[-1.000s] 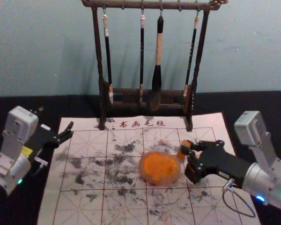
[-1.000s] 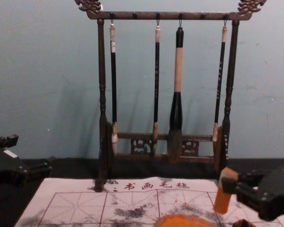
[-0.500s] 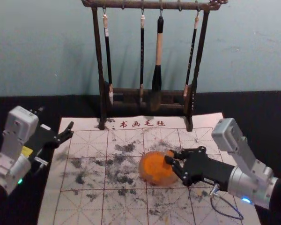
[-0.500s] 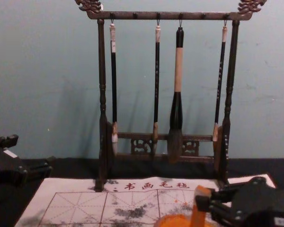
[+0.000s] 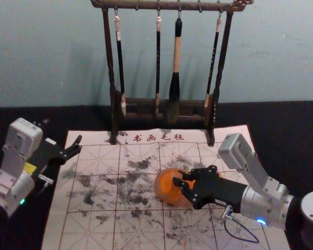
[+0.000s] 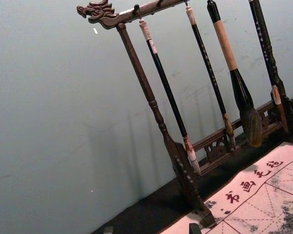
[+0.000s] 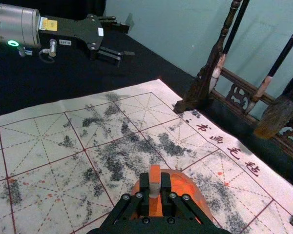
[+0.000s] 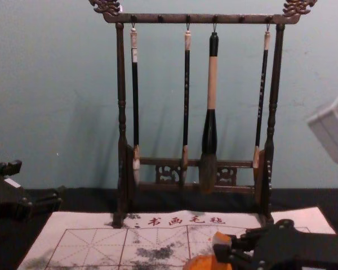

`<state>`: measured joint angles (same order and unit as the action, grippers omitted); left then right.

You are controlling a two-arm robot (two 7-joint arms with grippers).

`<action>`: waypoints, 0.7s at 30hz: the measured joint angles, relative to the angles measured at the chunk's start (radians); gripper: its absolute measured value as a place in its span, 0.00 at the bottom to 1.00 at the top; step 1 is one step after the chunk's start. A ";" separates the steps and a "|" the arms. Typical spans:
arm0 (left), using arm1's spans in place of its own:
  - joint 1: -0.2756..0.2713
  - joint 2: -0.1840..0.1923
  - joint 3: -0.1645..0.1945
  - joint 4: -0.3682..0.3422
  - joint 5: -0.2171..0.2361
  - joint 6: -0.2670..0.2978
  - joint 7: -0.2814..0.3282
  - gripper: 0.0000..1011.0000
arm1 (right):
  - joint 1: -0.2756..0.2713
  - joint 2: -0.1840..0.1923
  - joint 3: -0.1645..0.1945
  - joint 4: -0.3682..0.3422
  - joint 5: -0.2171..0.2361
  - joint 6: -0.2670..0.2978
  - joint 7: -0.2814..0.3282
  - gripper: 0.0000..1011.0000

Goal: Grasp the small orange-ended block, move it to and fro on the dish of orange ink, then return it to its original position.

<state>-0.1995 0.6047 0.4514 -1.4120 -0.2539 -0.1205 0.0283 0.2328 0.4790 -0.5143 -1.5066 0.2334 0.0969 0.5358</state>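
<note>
block (image 7: 155,188) — pinched, right wrist view; head view, right claw (image 5: 178,177) over dish (image 5: 165,190)

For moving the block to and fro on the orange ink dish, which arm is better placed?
Right, I judge: the right gripper holds the orange-ended block over the dish of orange ink, while the left gripper hangs open at the left edge of the felt mat.

Black two-fingered right gripper (image 5: 176,177) pinching, reaching over round orange ink dish (image 5: 163,197); black left gripper (image 5: 80,144) idling, fingers spreading, left of dish.
</note>
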 joint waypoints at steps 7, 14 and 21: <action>0.000 0.000 0.000 0.000 0.000 0.000 0.000 0.99 | 0.019 -0.015 -0.014 0.029 -0.008 0.002 0.001 0.08; 0.000 0.000 0.000 0.000 0.000 0.000 0.000 0.99 | 0.037 -0.030 -0.024 0.054 -0.018 0.002 0.001 0.08; 0.000 0.000 0.000 0.000 0.000 0.000 0.000 0.99 | 0.055 -0.043 -0.027 0.076 -0.027 0.002 -0.004 0.08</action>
<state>-0.1995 0.6047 0.4514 -1.4120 -0.2539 -0.1205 0.0283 0.2883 0.4357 -0.5414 -1.4308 0.2059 0.0984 0.5316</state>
